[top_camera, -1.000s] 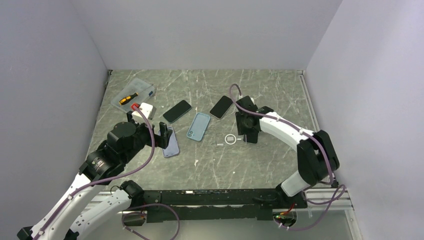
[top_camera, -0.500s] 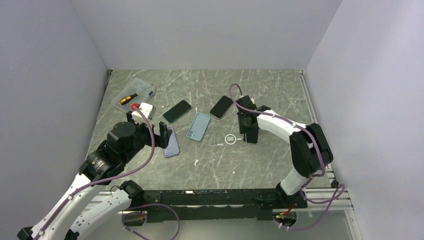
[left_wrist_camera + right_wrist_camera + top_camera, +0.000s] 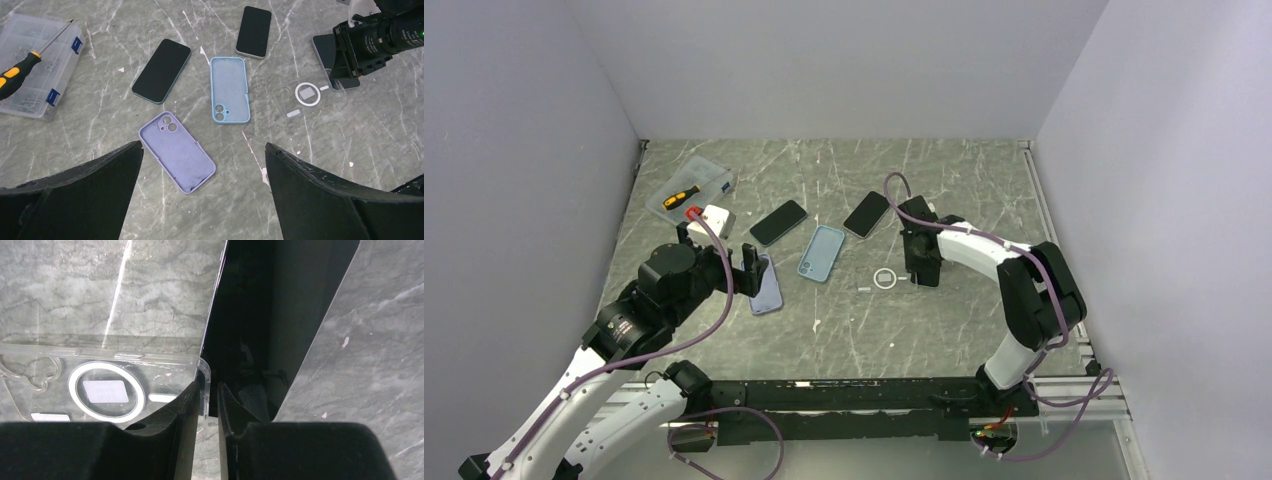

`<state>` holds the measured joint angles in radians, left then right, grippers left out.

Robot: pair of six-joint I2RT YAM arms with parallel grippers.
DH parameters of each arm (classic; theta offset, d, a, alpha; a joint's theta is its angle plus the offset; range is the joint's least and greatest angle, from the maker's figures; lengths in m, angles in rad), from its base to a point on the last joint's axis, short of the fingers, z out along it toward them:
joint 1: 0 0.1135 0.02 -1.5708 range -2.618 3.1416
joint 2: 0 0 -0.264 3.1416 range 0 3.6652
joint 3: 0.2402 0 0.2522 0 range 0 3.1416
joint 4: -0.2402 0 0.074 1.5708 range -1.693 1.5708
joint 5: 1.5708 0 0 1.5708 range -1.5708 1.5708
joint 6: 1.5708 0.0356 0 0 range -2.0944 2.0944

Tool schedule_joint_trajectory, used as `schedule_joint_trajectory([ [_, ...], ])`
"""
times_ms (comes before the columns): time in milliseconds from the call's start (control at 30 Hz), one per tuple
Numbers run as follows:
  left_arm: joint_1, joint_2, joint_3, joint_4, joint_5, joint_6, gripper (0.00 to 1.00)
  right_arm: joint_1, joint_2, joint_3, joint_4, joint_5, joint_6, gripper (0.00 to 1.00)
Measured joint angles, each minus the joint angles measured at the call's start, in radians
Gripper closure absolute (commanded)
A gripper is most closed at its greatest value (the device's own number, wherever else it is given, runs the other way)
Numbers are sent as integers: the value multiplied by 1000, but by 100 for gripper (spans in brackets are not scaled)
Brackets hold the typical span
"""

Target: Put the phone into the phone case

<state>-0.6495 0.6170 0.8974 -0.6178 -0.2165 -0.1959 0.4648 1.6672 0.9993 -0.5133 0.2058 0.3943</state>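
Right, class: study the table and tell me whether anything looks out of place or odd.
One thing: an orange-handled screwdriver lies loose across the top of the clear parts box at the table's far left, rather than on the table or inside the box. Nothing looks spilled or damaged.

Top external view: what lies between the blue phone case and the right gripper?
The clear case with its white ring lies there, flat on the table; the top external and left wrist views both show it.
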Motion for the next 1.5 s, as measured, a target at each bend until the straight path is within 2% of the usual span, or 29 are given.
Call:
schedule_joint_trajectory([
  [67,0,0,0,0,0,0,1,0,1,-4,1,-8,2,84],
  [167,1,0,0,0,0,0,1,0,1,-9,2,-19,2,99],
  [200,1,0,0,0,0,0,1,0,1,-10,5,-23,5,100],
  [500,3,0,0,0,0,0,1,2,-37,-49,17,-37,23,100],
  [800,5,-13,0,-1,0,0,1,50,-207,-134,-10,-36,115,100],
  [1200,5,-27,0,0,5,0,1,231,-412,-297,-18,-32,414,100],
  [1500,5,-31,0,0,10,0,1,377,-444,-373,-16,0,636,100],
])
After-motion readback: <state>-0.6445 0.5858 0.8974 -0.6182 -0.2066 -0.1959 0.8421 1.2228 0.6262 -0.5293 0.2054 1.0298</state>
